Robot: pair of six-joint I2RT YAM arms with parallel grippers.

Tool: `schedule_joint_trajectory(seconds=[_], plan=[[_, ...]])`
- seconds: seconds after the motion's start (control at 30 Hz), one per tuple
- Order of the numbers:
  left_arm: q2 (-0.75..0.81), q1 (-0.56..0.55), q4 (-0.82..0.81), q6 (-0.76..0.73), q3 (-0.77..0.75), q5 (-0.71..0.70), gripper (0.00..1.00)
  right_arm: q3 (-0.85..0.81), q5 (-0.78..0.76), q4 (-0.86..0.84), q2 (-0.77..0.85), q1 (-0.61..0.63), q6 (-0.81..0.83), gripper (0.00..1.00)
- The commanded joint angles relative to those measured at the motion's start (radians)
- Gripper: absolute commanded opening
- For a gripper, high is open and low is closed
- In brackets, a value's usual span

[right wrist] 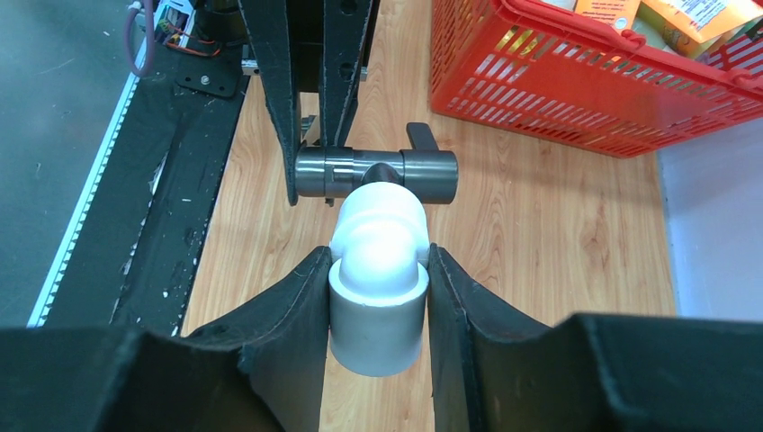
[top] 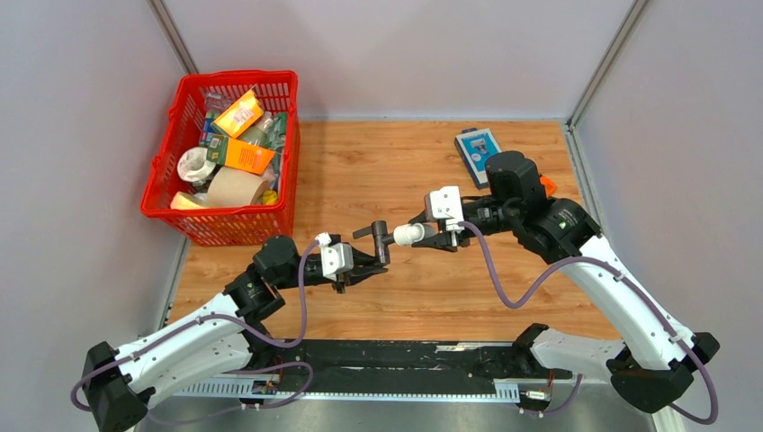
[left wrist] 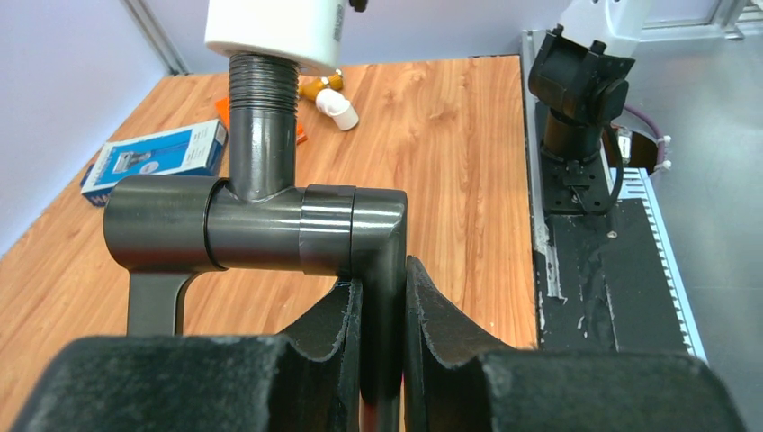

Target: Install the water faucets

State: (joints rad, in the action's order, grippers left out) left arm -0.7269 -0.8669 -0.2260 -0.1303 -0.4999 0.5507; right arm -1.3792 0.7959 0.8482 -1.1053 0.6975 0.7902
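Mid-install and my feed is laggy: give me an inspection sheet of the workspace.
Surface: wooden tabletop, no spills seen.
Job's things: dark faucet threaded stub entering white elbow, some threads exposed.
Clutter: red basket full of packages; blue box; small pipe fitting.
Grippers: left gripper jaws shut on faucet; right gripper jaws shut on elbow.
Cables: purple cables looped along both arms.
Surroundings: grey partition walls.

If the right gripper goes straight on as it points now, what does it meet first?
The dark faucet in the left gripper; the white elbow the right gripper holds seems already on its thread.
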Motion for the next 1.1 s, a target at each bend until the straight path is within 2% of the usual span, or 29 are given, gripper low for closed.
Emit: schedule_joint_trajectory(seconds=[0.0,0.3,0.5,0.63,0.77,0.93,1.07], plan=[[0.011,-0.006,-0.188,0.009,-0.031,0.074,0.0,0.023,0.043,-0.106,0.024,-0.019,0.0,0.0],[0.018,-0.006,-0.2,0.0,-0.025,0.078,0.0,0.06,0.074,-0.11,0.032,-0.026,-0.009,0.0],[0.003,-0.014,-0.251,-0.086,0.004,0.092,0.0,0.031,0.123,-0.032,-0.025,-0.024,0.015,0.0],[-0.002,-0.023,-0.409,-0.081,0.058,0.04,0.0,0.025,0.103,-0.028,-0.044,-0.024,-0.018,0.0],[-0.011,-0.041,-0.458,-0.106,0.075,-0.021,0.0,0.032,0.045,-0.035,-0.059,-0.026,-0.074,0.0],[-0.017,-0.093,-0.496,-0.167,0.084,-0.158,0.0,0.068,0.014,-0.133,-0.067,-0.024,-0.218,0.0],[-0.045,-0.118,-0.614,-0.184,0.115,-0.248,0.0,0.124,0.02,-0.239,-0.061,-0.024,-0.347,0.0]])
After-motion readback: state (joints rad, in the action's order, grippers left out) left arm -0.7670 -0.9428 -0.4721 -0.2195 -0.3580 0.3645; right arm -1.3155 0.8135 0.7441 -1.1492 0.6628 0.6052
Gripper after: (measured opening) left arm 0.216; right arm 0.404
